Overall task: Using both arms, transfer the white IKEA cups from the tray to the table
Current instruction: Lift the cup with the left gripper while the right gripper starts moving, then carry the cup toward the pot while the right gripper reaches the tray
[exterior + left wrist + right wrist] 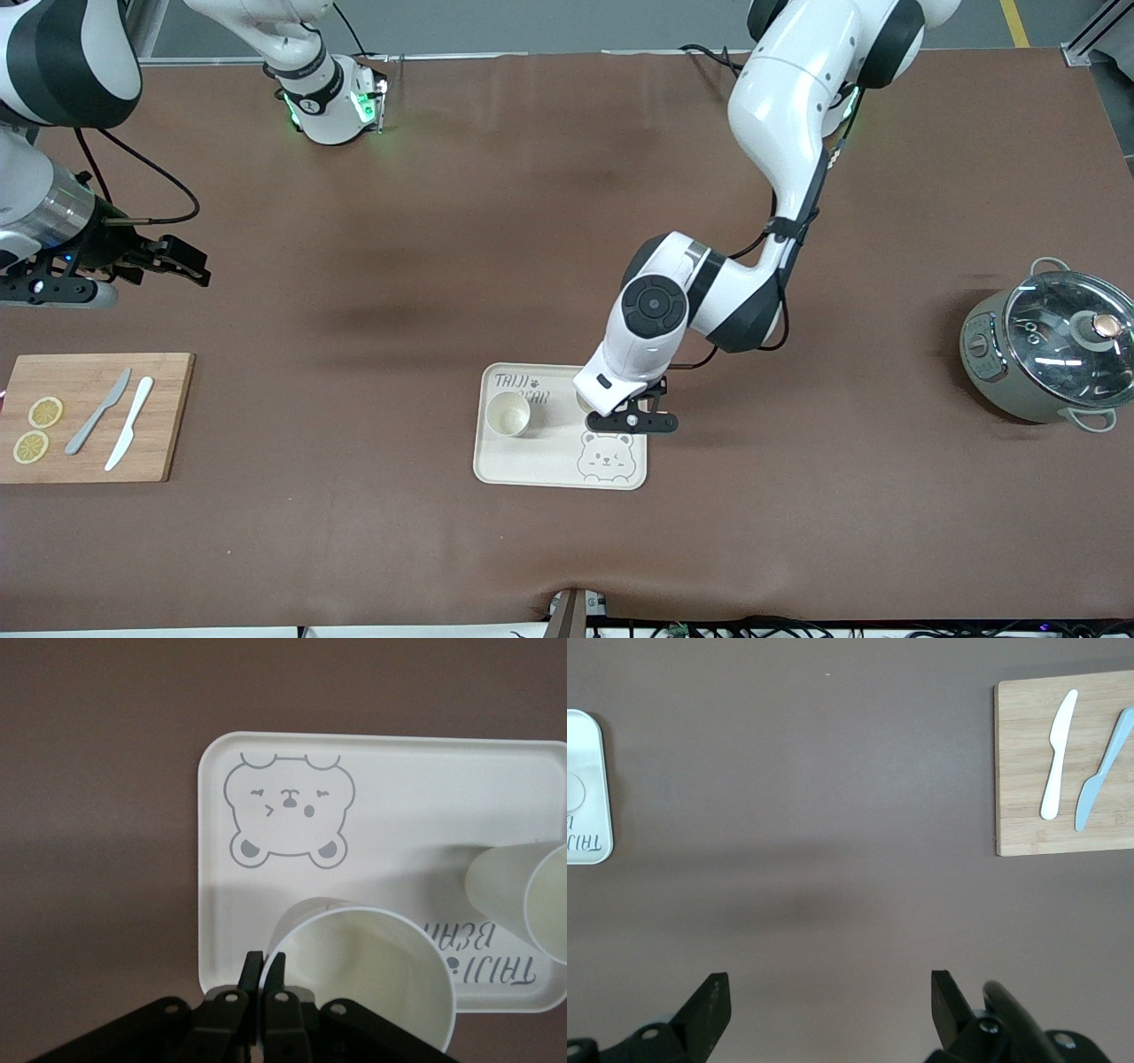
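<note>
Here the left claw (pixel 263 967) pinches a cup (pixel 372 979) over the "BEAR"-lettered tray (pixel 416 780).

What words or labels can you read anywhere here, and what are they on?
"TAIJI BEAR": printed on the tray, near its edge, upside down in the left wrist view; partly hidden by the cup standing on the tray in the front view.
Pot control panel: markings too small to read.
Nothing else legible.

You see two matt, smooth cream cups (pixel 372 966), likely plastic, on a matt cream tray (pixel 425 788). The table cover (pixel 496 195) looks matt brown, the cutting board (pixel 159 416) pale wood, and the pot's lid (pixel 1059 328) glossy glass.
</note>
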